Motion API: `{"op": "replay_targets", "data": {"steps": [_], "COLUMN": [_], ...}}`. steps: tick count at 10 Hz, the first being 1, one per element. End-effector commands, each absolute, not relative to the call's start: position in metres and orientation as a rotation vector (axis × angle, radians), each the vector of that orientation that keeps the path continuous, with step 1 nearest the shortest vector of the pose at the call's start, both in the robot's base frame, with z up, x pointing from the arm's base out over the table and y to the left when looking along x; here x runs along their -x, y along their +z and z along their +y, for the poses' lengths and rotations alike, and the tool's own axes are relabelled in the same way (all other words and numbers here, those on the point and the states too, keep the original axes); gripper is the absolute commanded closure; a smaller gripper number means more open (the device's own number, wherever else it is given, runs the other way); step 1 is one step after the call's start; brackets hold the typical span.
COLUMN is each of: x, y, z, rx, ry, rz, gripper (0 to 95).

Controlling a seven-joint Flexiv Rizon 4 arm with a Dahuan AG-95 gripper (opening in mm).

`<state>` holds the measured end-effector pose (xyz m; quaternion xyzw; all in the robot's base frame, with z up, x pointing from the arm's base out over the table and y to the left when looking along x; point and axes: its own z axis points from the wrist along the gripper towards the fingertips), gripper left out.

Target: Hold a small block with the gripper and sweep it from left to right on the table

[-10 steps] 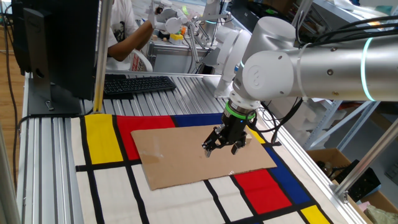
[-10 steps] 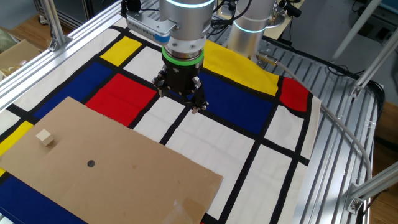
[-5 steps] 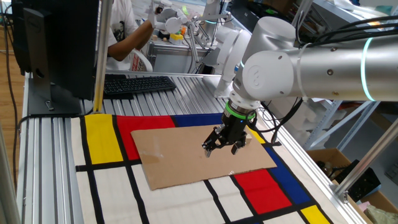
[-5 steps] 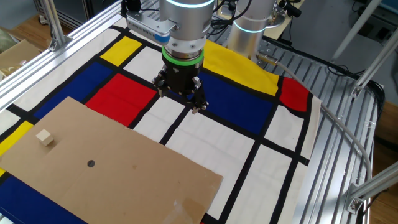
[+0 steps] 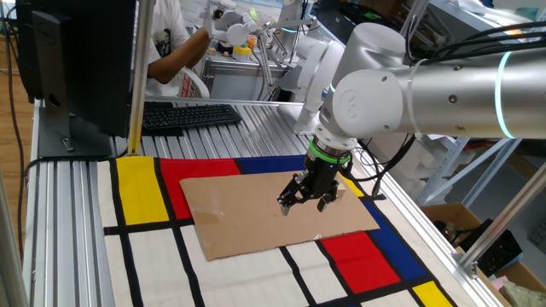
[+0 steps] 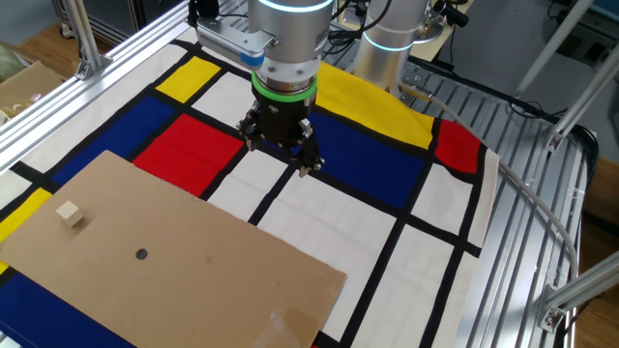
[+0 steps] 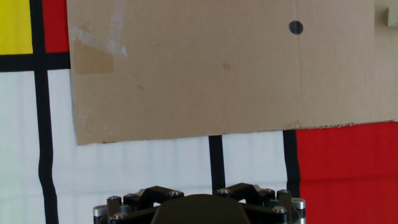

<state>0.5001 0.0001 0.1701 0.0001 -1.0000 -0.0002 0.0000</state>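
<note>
**Claw over the cloth, block far off on the cardboard**

My gripper [image 6: 280, 145] hangs above the table [image 6: 542, 222], a ribbed aluminium bench under a smooth cloth of white, red, yellow and blue rectangles split by black lines. My fingers [image 6: 303, 166] are short, black and knuckled, set below a green ring on a thick, glossy silver-white arm [image 5: 401, 85]. They are parted wide; nothing shows between them. In the other fixed view they sit over a white panel beside a black line, just past the cardboard's far edge.

The cardboard [image 6: 184, 261] is a flat, matte brown sheet, rectangular, with a slightly ragged cut edge and a strip of clear tape [image 7: 99, 40] near one corner. A small round black dot [image 6: 142, 254] marks its face.

The block [image 6: 68, 215] is a tiny pale cube, wood-like, sitting flat on the cardboard near its left end in that view, well apart from my fingers. My hand view catches only a sliver of it at the top right corner [image 7: 386, 14].
</note>
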Motion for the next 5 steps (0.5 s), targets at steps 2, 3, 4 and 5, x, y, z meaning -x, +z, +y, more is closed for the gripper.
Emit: {"op": "replay_targets", "data": {"steps": [2, 3, 4, 5], "x": [-0.5004, -0.5004, -0.5004, -0.5006], "y": [0.1701, 0.1701, 0.1701, 0.1702], "z": [-0.0001, -0.0001, -0.0001, -0.0001], "rx": [-0.122, -0.125, -0.128, -0.138], "ry": [-0.153, -0.15, -0.145, -0.129], "rz": [-3.132, -3.132, -3.132, -3.132], "gripper": [95.0, 95.0, 95.0, 95.0]}}
